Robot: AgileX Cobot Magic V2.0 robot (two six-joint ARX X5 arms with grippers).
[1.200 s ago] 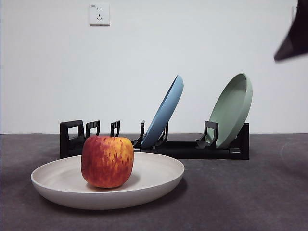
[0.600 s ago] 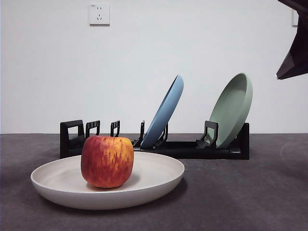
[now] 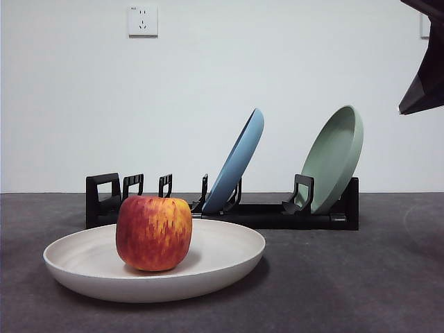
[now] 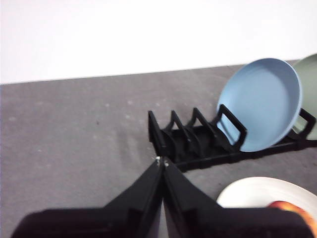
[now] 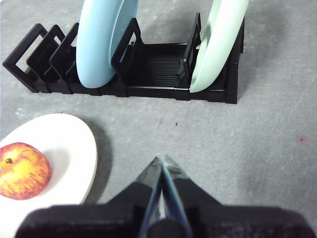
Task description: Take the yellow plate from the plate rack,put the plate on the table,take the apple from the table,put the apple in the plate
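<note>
Your yellow plate [image 3: 208,267] is flat on the counter [image 3: 347,277]: matte cream, round, shallow, raised rim. One apple [image 3: 154,232] sits in it, red with yellow-orange streaks, blocky-round, slightly dull skin, stem dimple visible in the right wrist view. Plate is cut off at the frame edge in both wrist views; in the left wrist view only a sliver of apple shows.

Plate rack [image 3: 277,214] stands behind the plate, close to it: long low black plastic, upright looped prongs, blocky end piece. Two plates lean in it, one blue plate [image 3: 239,161] and one sage-green plate [image 3: 336,156], both smooth matte; their lower edges show between the prongs. Three prong pairs at the end nearer the yellow plate are empty. So three plates total, one apple, one rack.

Counter is dark grey, slightly rough and speckled.

Your right hand [image 5: 161,166] hovers over bare counter, jaws pressed together, pinching nothing; the yellow plate and apple lie off to one side of it, the rack straight ahead. Your left hand [image 4: 162,162] is also pressed together and empty, tips near the rack's empty end, plate off to its side. In the front view only one black arm tip [image 3: 424,59] shows at the top corner; you can't tell which arm.

White wall outlet [image 3: 143,21] behind.
</note>
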